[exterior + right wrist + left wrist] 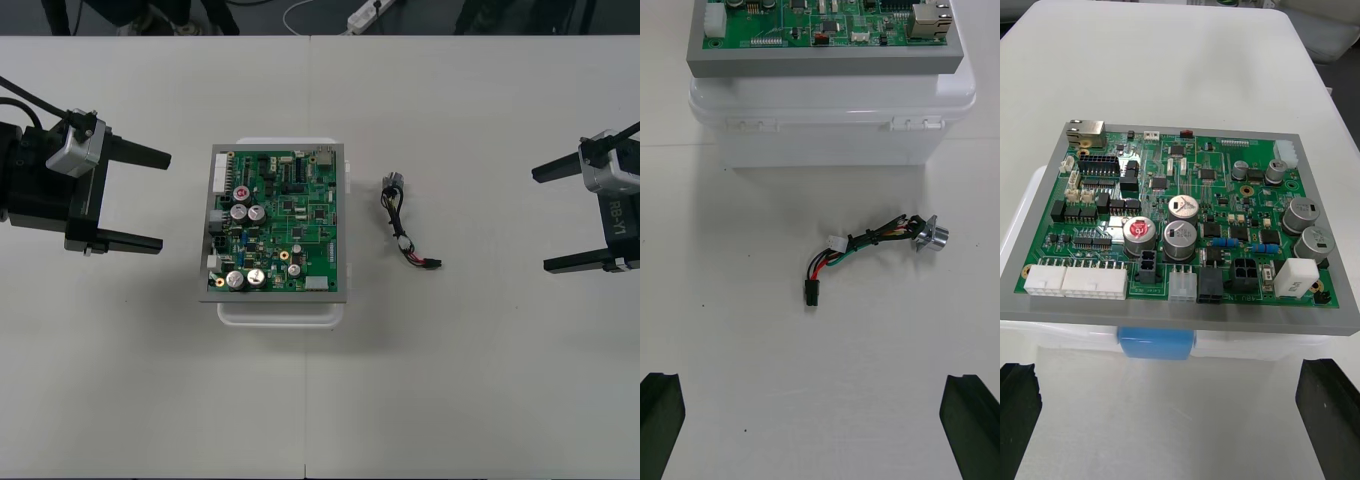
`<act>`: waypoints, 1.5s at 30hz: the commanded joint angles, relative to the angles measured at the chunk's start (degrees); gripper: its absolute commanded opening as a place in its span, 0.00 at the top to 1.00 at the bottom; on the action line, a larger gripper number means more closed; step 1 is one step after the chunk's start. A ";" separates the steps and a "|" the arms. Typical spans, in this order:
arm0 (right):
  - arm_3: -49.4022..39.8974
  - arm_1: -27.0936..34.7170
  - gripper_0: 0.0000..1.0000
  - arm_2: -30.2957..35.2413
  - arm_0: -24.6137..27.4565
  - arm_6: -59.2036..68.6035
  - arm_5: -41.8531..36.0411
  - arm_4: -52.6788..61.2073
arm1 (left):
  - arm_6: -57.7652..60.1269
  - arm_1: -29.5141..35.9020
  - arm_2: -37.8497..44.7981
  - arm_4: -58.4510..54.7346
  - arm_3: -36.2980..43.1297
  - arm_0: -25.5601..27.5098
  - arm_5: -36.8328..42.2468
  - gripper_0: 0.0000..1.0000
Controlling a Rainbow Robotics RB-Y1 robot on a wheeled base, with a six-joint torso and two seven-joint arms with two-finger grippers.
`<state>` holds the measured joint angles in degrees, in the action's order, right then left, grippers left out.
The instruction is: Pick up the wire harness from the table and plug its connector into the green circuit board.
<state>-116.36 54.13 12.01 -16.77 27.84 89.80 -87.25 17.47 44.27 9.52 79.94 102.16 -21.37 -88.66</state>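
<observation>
Cut off at the front view's left edge: the arm behind the left gripper (164, 201). Cut off at the opposite edge: most of the right gripper (540, 219) body. From each wrist camera, black fingers (660, 420) clipped to short stubs by the frame. Mostly buried under the green circuit board (278, 222): the white base (280, 312). Half tucked beneath the board's edge, a blue piece (1157, 343), impossible to identify. Too small from above to sort: the wire harness (393, 207) colours and the plug (432, 264) pins.
</observation>
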 commanded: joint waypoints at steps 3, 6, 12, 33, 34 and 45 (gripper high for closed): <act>-1.06 -0.78 0.00 2.05 0.69 0.73 0.20 -0.29 | 0.19 0.37 -0.38 -0.75 1.55 -1.66 -1.34 0.00; -1.06 -0.78 0.00 2.05 0.69 0.73 0.20 -0.29 | 0.19 0.37 -0.38 -0.75 1.55 -1.66 -1.34 0.00; -1.06 -0.78 0.00 2.05 0.69 0.73 0.20 -0.29 | 0.19 0.37 -0.38 -0.75 1.55 -1.66 -1.34 0.00; -1.06 -0.78 0.00 2.05 0.69 0.73 0.20 -0.29 | 0.19 0.37 -0.38 -0.75 1.55 -1.66 -1.34 0.00; -1.06 -0.78 0.00 2.05 0.69 0.73 0.20 -0.29 | 0.19 0.37 -0.38 -0.75 1.55 -1.66 -1.34 0.00; -1.06 -0.78 0.00 2.05 0.69 0.73 0.20 -0.29 | 0.54 -1.21 -1.96 0.30 -0.64 0.45 -1.34 0.00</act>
<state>-116.36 54.13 12.02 -16.73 27.84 89.80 -87.25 17.47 43.57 8.08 80.28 101.41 -20.83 -88.67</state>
